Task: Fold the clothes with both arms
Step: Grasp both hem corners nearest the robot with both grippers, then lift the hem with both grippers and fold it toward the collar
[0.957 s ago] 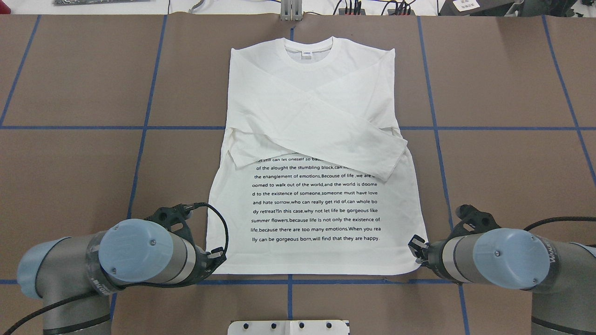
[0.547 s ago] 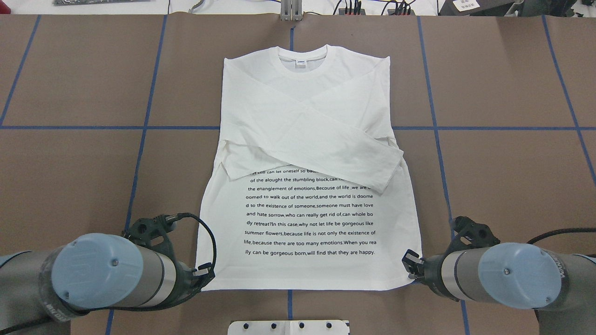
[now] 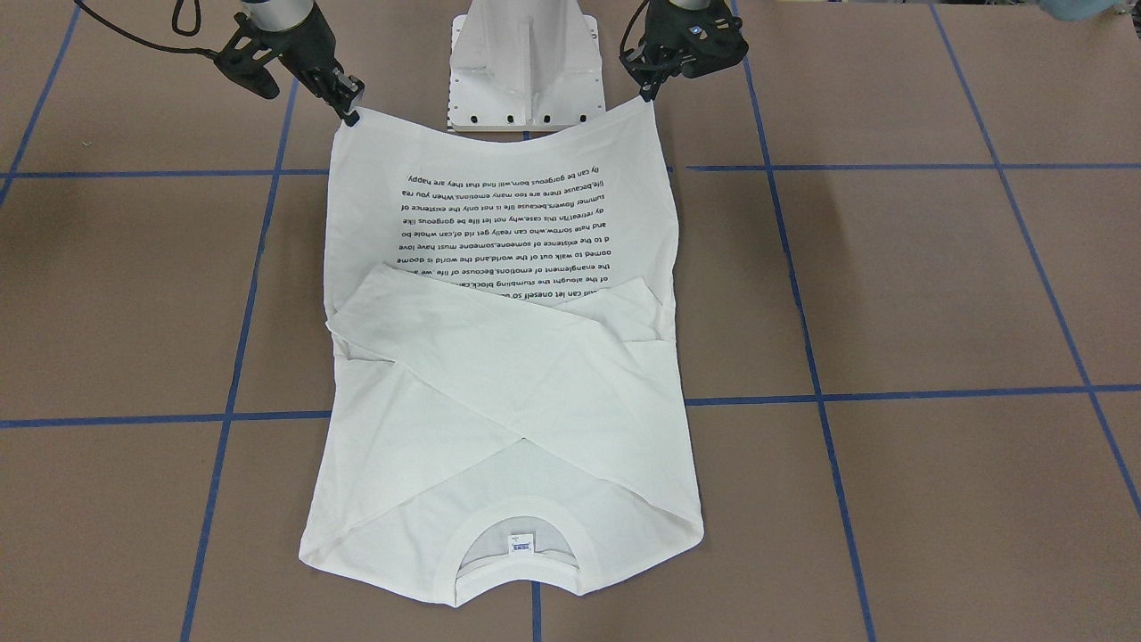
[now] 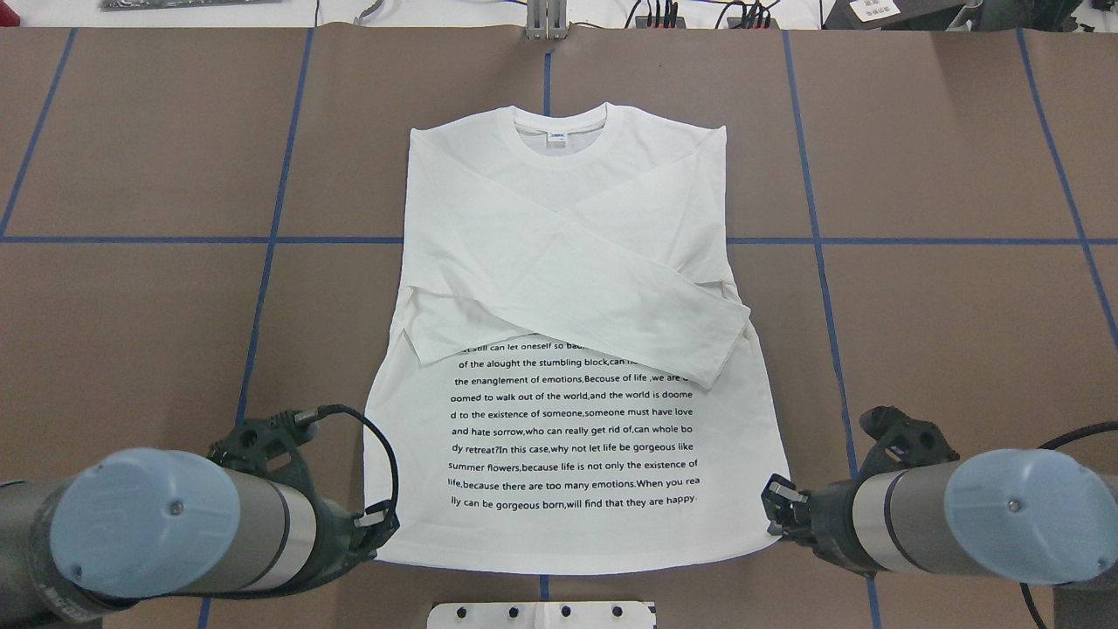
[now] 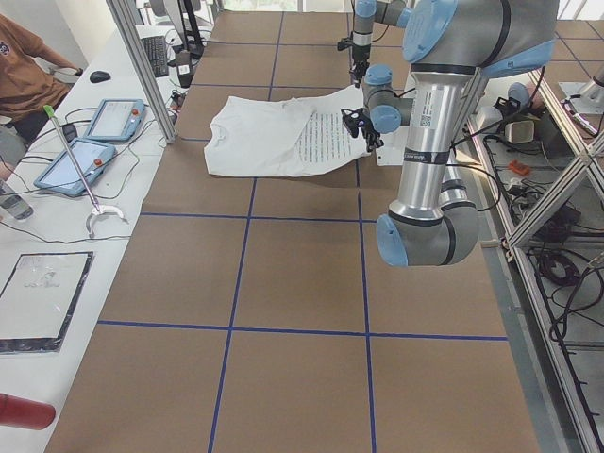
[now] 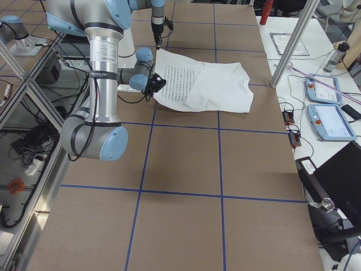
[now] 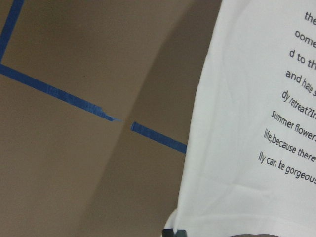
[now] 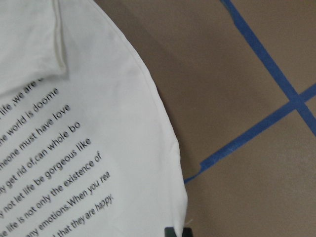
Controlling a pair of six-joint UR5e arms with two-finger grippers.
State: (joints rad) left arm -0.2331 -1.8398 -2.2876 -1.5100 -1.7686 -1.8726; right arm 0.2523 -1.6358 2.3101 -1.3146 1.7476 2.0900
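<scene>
The white long-sleeved shirt [image 4: 568, 288] lies text side up on the brown table, both sleeves crossed over its chest, collar at the far end. My left gripper [image 4: 377, 521] is shut on the shirt's near left hem corner. My right gripper [image 4: 777, 505] is shut on the near right hem corner. Both corners are lifted off the table and the hem hangs stretched between them. In the front-facing view the shirt [image 3: 508, 357] hangs from the left gripper [image 3: 649, 92] and the right gripper [image 3: 348, 109]. The wrist views show the hem corners [image 7: 207, 217] [image 8: 163, 217].
The white pedestal base [image 3: 526, 67] stands just behind the held hem. Blue tape lines [image 4: 262, 240] grid the brown table. Cables and sockets [image 4: 664, 13] line the far edge. Tablets and an operator [image 5: 28, 66] are at the operators' side.
Both grippers have pulled the hem corners back toward the robot's base. The whole shirt has slid toward the robot, collar included.
</scene>
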